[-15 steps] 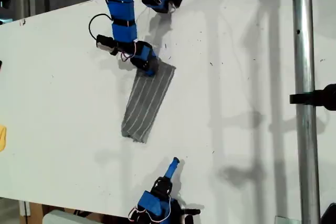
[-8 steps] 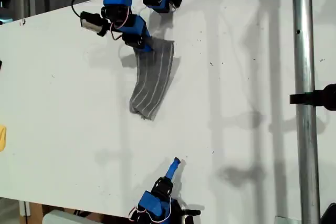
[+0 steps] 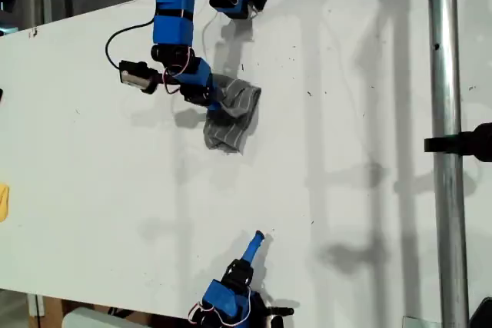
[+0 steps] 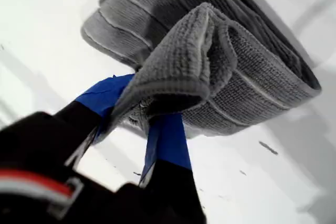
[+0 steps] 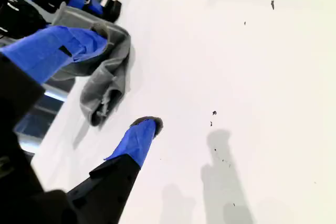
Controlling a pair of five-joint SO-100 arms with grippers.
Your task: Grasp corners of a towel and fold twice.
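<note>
Towel (image 3: 233, 117) bunched, hanging from our first gripper (image 4: 149, 121), jaws clamped on a grey edge w/ thin white stripes | lower end touches table (image 3: 92, 151) just below jaws | our second gripper (image 5: 113, 98) open, well apart, holding nothing | tip: we'd lay cloth flat, keep edges aligned, avoid drag.

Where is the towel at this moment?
The towel lies bunched in the upper middle of the exterior view on the white table, one end clamped in my first gripper.
</note>
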